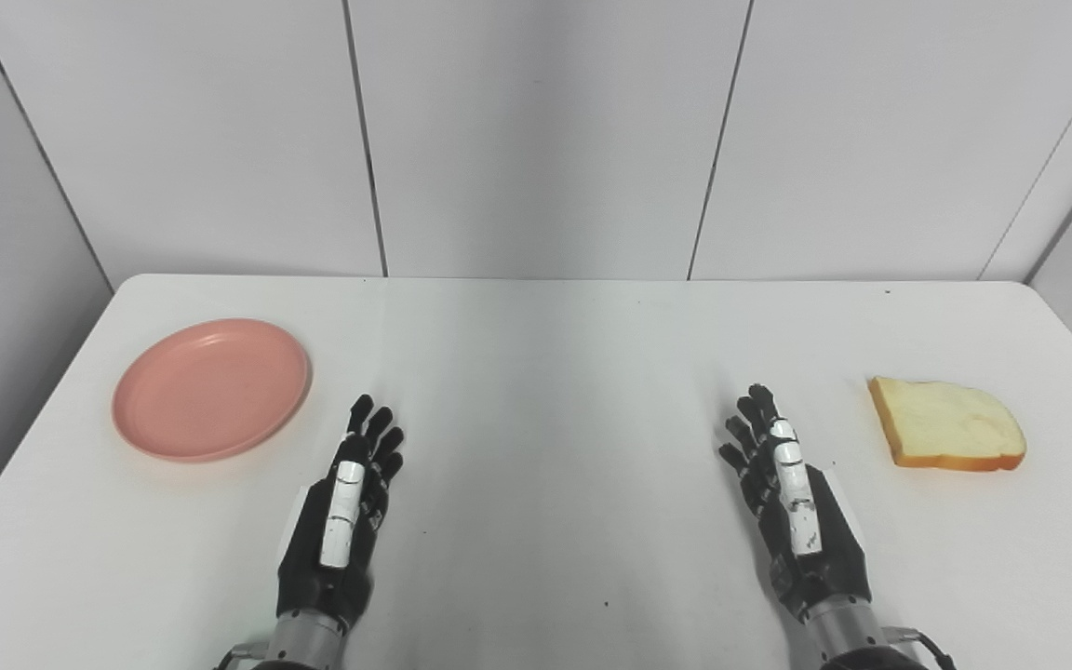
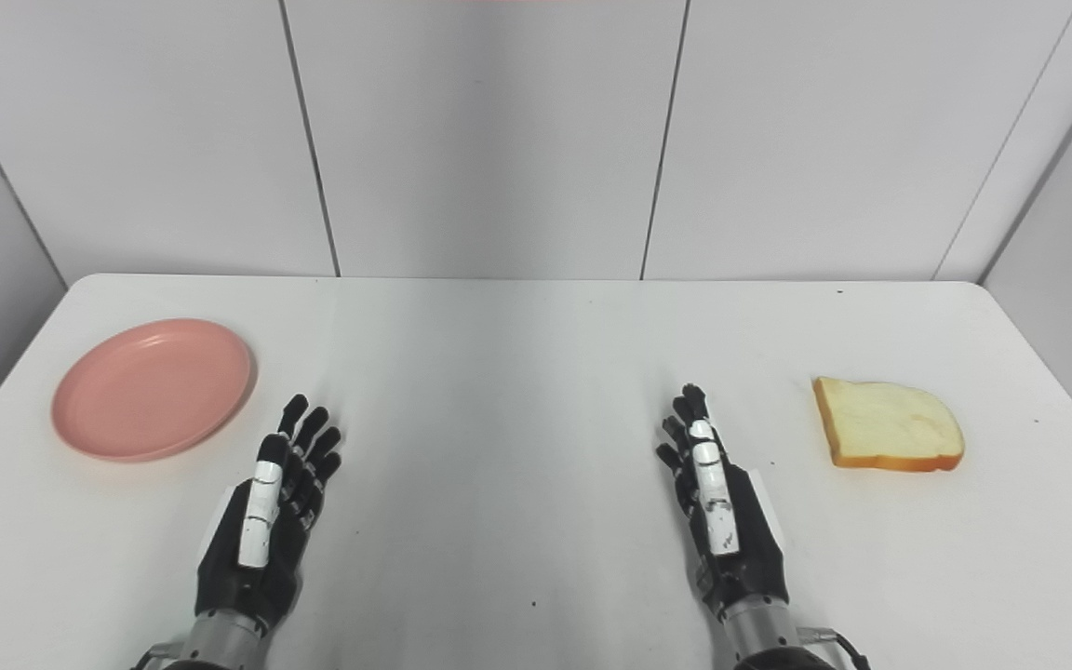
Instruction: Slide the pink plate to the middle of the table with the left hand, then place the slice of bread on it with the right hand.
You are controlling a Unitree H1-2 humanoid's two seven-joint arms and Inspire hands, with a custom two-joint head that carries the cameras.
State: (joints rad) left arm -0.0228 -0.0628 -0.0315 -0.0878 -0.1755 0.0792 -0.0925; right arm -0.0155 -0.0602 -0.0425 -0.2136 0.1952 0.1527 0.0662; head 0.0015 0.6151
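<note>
A round pink plate [image 1: 210,387] lies empty on the left side of the white table [image 1: 555,372]. A slice of bread [image 1: 948,424] with a golden crust lies flat on the right side. My left hand [image 1: 346,507] rests near the front edge, right of and nearer than the plate, open with fingers straight and holding nothing. My right hand [image 1: 789,498] rests near the front edge, left of and nearer than the bread, open and holding nothing. Neither hand touches its object.
Grey wall panels [image 1: 536,140] stand behind the table's far edge. A few small dark specks mark the table top. The plate sits close to the left edge and the bread close to the right edge.
</note>
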